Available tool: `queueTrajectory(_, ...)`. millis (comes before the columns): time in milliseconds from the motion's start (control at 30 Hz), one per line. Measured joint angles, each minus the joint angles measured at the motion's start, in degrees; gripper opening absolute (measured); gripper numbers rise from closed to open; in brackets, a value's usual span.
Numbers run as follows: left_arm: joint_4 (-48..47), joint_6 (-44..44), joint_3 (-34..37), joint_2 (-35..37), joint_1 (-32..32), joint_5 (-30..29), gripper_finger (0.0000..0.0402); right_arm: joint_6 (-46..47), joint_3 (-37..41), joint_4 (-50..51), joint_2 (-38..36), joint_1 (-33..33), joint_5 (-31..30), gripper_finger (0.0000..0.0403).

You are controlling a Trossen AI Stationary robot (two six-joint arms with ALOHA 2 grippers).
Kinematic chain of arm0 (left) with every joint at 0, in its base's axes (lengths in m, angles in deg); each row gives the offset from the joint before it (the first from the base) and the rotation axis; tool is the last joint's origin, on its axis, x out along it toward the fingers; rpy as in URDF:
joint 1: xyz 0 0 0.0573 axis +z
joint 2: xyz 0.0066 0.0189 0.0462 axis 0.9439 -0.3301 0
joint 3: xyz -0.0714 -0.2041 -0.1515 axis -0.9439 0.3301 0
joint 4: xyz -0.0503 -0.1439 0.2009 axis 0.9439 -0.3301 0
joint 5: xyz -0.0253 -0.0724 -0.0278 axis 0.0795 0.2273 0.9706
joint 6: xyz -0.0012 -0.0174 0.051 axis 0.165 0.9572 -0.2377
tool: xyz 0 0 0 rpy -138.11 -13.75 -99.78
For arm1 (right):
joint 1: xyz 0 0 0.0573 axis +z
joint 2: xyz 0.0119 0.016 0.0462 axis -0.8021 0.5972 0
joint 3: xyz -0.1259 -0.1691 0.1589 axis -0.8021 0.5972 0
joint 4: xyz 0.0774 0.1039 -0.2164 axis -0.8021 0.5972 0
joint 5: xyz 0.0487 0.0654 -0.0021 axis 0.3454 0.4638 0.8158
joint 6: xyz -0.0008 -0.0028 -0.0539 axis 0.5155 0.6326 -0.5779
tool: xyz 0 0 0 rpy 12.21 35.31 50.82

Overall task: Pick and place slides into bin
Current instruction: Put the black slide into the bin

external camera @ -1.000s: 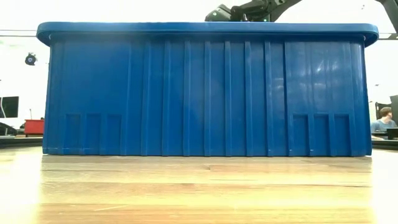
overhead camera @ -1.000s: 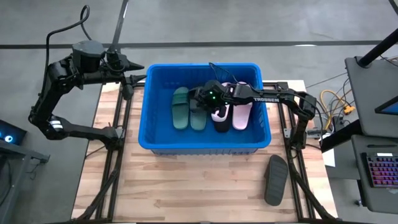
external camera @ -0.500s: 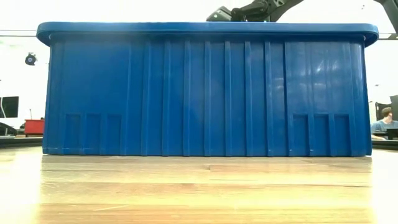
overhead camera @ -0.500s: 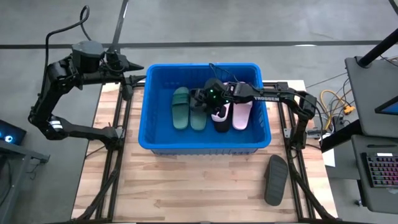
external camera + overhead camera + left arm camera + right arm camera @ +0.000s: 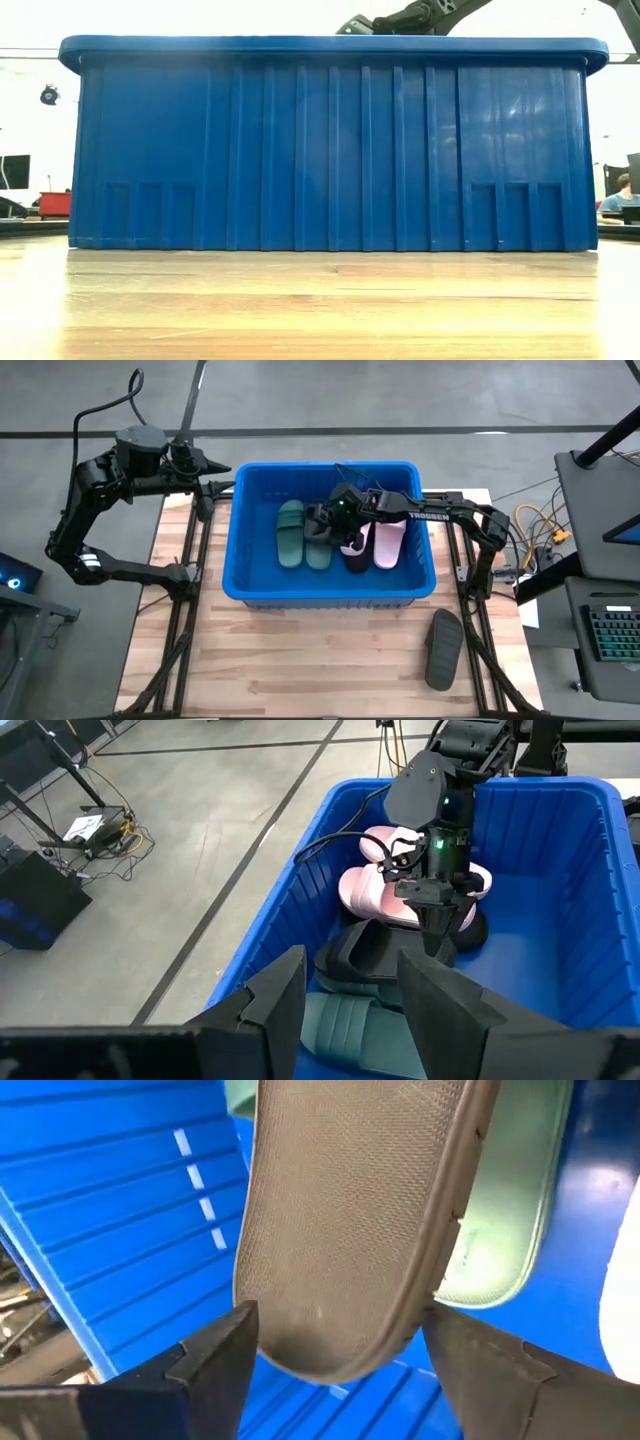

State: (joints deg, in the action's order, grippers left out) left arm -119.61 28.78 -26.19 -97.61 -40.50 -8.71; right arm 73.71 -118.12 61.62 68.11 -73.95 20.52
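The blue bin (image 5: 232,565) stands mid-table and holds two dark green slides (image 5: 290,532), a black slide (image 5: 355,557) and pale pink slides (image 5: 390,542). My right gripper (image 5: 335,515) reaches into the bin, pointing down, open. A charcoal slide (image 5: 350,1210) lies below it, footbed toward the camera, leaning on a green slide (image 5: 500,1230). Its end sits between my fingers (image 5: 215,1365). The slide also shows in the left wrist view (image 5: 365,955). My left gripper (image 5: 350,970) waits open outside the bin's far left corner. My right gripper's two fingers stand at the two side edges of the charcoal slide's rounded end (image 5: 330,1355), coming from above. I cannot tell whether they touch it. The slide rests in the bin against the green slide.
A second charcoal slide (image 5: 445,648) lies on the wooden table (image 5: 300,660) near its right edge, in front of the bin. The bin's front wall (image 5: 330,150) fills the low view. The bin's ribbed inner wall (image 5: 120,1230) is close beside my right gripper.
My right gripper has shifted a little inside the bin. The slides in the bin have stayed where they were.
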Motion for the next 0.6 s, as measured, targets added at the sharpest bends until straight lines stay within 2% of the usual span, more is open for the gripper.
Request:
queueTrajectory(267,0.0,0.0,0.0,0.1,0.0,0.5,0.0144,-0.4,0.0,6.5,0.0,-1.1,1.2,0.0271)
queueTrajectory(600,0.0,0.0,0.0,0.1,0.0,0.7,0.0144,-1.5,0.0,6.7,0.0,-1.2,1.0,0.0261)
